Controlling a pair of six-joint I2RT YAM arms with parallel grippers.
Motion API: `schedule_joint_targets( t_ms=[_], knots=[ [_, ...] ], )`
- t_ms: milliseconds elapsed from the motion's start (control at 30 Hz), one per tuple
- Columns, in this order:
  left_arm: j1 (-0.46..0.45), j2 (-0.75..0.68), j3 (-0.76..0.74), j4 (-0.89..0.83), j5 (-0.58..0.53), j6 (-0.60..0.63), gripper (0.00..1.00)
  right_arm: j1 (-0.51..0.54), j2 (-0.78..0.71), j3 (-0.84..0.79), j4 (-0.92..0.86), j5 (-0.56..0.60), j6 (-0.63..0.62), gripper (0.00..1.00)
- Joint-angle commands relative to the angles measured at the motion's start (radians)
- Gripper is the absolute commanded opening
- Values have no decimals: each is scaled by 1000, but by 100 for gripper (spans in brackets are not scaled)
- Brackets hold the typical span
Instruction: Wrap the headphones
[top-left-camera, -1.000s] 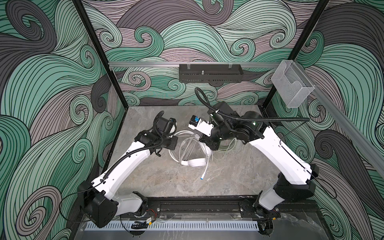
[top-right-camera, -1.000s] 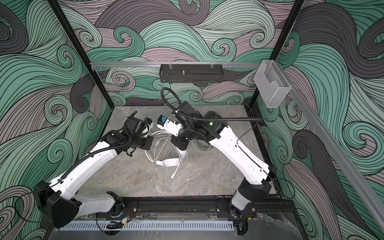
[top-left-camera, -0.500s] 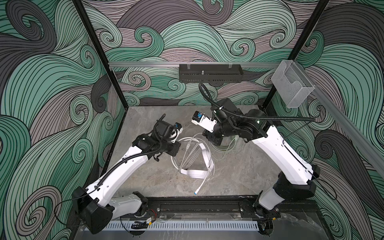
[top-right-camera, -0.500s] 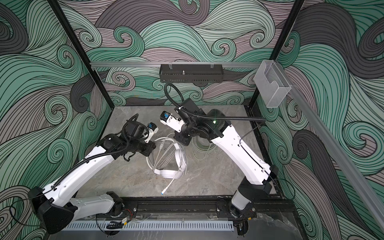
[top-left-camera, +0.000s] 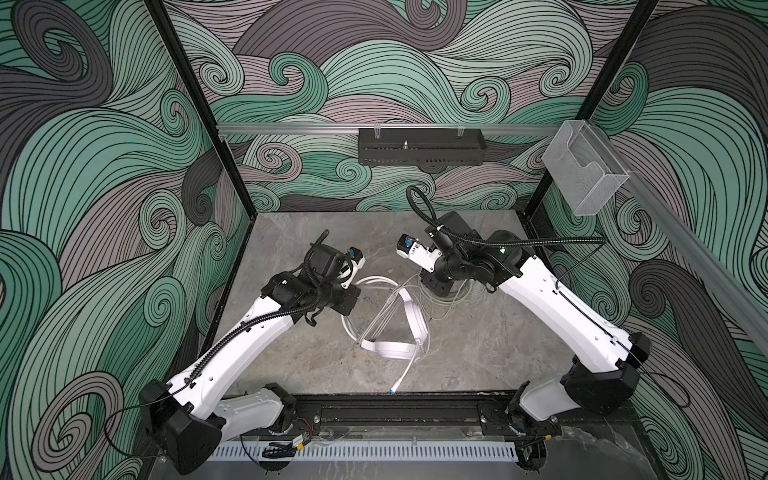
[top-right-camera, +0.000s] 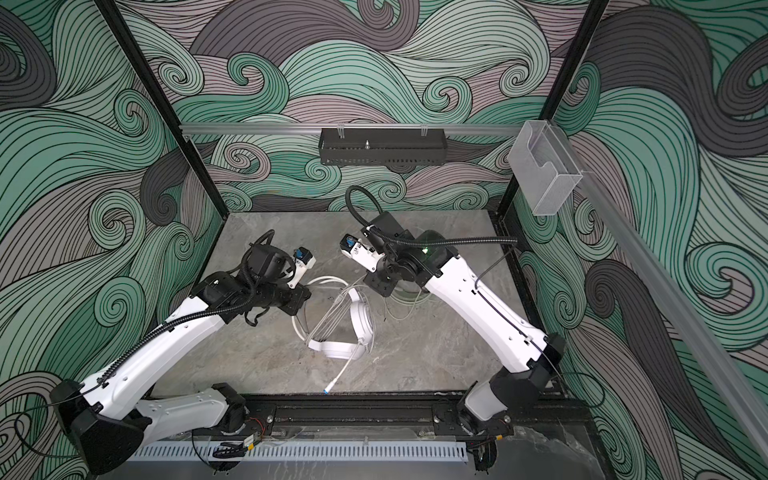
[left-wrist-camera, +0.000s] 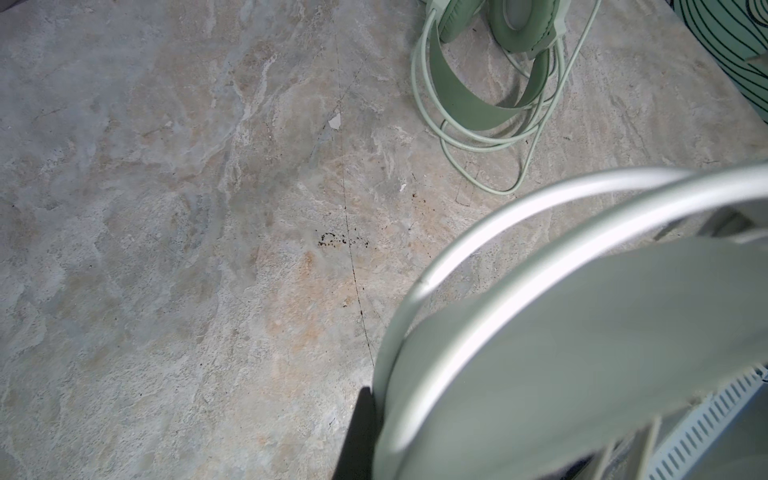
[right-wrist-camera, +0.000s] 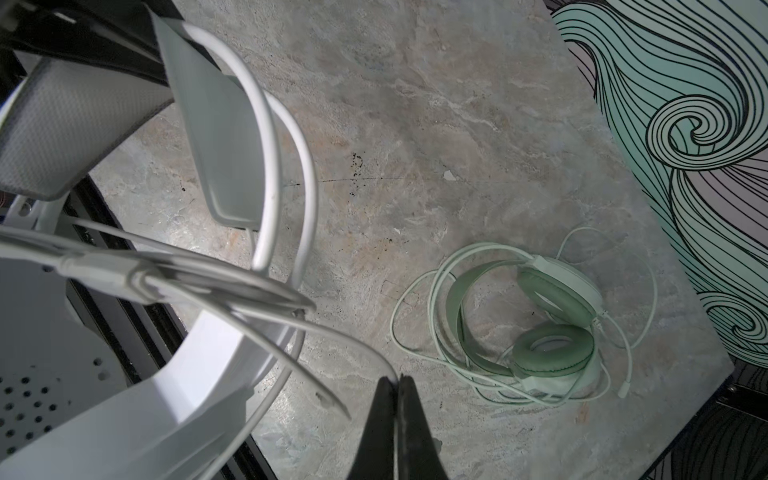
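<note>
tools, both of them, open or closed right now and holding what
left tool: closed, holding the white headphones by the headband.
right tool: closed, pinching a thin strand of the white cable.

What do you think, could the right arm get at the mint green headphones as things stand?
Probably yes: the mint green headphones lie uncovered on the table near the right gripper. But that gripper is shut on the white cable, so it must let go first.
</note>
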Motion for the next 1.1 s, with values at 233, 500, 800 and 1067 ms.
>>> schedule_joint_targets(
  t_ms=[233,500,800,1067],
  knots=[
    [-5,37,60,-46,15,-9,0,-67,-60,-240,329,-110,68,21],
    [8,101,106,-121,-133,-88,0,-165,-63,-329,448,-160,164,46],
    [105,187,175,-134,-261,-141,0,-217,-37,-259,400,-34,220,55],
    [254,394,299,-13,-233,-170,0,-216,-143,-283,376,-22,251,75]
  ],
)
